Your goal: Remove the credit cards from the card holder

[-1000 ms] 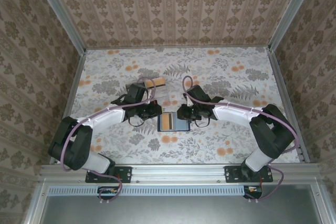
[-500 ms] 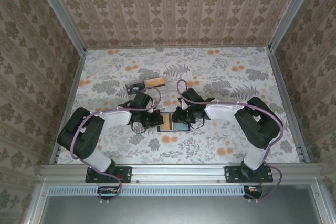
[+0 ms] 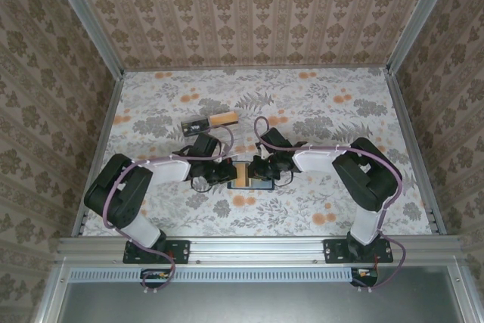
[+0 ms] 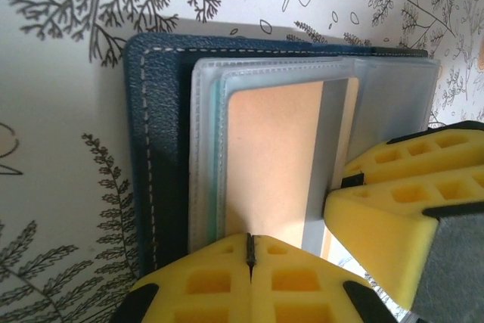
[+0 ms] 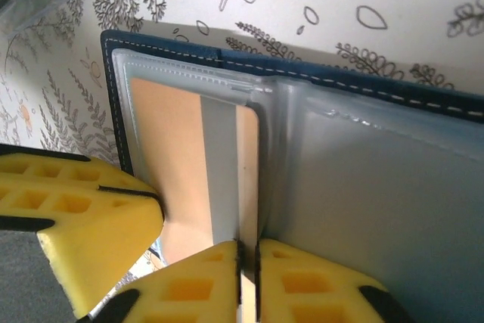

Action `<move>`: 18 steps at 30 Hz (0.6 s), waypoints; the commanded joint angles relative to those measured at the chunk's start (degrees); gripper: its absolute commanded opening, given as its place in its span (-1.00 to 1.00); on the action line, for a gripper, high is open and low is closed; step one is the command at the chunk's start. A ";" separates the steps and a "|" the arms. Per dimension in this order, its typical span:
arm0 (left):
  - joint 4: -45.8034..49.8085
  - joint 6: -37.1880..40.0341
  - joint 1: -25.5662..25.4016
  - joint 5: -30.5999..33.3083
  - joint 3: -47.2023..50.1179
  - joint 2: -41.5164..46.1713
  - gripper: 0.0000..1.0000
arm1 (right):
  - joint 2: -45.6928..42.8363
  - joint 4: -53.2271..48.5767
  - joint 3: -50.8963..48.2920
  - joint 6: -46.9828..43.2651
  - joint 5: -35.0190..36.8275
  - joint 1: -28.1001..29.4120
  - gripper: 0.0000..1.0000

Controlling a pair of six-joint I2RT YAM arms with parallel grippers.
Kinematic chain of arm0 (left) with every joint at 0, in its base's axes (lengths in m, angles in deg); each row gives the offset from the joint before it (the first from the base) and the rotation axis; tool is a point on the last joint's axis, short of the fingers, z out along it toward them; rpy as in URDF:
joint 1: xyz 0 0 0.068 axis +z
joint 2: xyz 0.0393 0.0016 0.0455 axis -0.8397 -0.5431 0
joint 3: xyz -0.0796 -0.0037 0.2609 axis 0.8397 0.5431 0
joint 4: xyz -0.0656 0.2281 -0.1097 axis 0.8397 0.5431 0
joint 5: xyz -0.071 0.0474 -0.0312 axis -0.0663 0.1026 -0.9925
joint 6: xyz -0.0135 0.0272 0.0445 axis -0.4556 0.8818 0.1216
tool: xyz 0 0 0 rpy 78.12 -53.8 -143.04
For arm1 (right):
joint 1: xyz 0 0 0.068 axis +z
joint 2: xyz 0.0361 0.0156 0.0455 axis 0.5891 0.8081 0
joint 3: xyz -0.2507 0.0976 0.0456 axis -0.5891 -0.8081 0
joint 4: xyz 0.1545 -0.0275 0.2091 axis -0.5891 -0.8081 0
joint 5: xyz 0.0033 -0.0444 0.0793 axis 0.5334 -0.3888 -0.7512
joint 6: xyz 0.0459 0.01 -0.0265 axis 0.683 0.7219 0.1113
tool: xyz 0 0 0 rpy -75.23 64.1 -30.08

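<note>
Open wallet (image 4: 162, 149) at table (image 3: 302, 111) centre holds a tan card (image 4: 276, 164) that is thin, stiff and probably slick. It is best slid out by its exposed edge. Left claw (image 4: 249, 246) at the wallet's 9 o'clock is closed and right claw (image 5: 248, 253) at its 3 o'clock is still closing, tips resting on the wallet.

Open card holder (image 3: 264, 184), left gripper (image 3: 230, 175) at its left edge, right gripper (image 3: 257, 169) over its middle; black card (image 3: 198, 124) and tan-orange card (image 3: 224, 119) beyond it.
</note>
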 commanded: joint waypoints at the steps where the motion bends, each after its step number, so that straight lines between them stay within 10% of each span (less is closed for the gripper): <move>1: 1.48 -0.38 -0.33 0.42 0.84 -0.89 -1.00 | 0.87 1.12 0.75 0.83 -1.36 0.39 -0.92; 18: 7.51 3.31 2.14 2.71 0.53 1.75 -1.00 | -3.90 1.10 -4.07 1.02 -0.48 -2.10 -1.00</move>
